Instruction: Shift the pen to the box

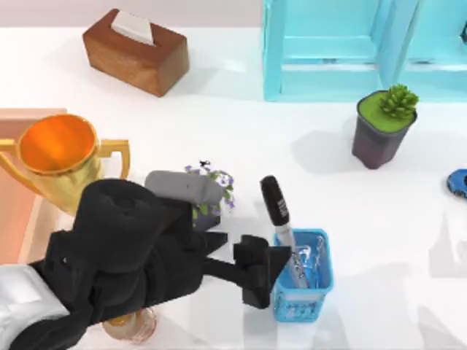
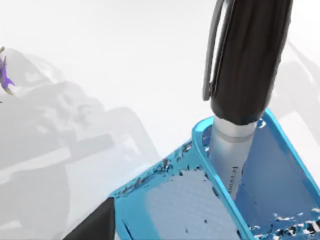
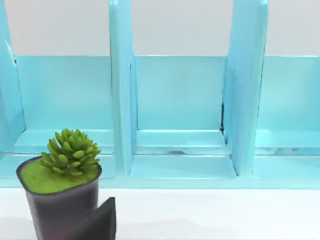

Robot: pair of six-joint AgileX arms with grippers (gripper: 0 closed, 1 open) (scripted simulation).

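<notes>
The pen [image 1: 277,215] stands tilted in the small blue pen holder [image 1: 306,288], its black cap up and its silver barrel [image 2: 231,155] inside the holder. My left gripper [image 1: 266,275] is open right beside the holder's left wall, level with the pen's lower barrel and not closed on it. One dark fingertip [image 2: 95,227] shows low in the left wrist view, with the black cap [image 2: 247,55] close ahead. The salmon-orange box [image 1: 11,211] lies at the table's far left edge, partly hidden by a golden trophy [image 1: 58,157].
A brown tissue box [image 1: 135,51] sits at the back left and a light-blue shelf [image 1: 350,51] at the back right. A dark pot with a green succulent [image 1: 383,127] stands before the shelf. A small purple-flowered pot [image 1: 213,191] is beside my left arm. My right gripper's fingertip [image 3: 97,222] faces the shelf.
</notes>
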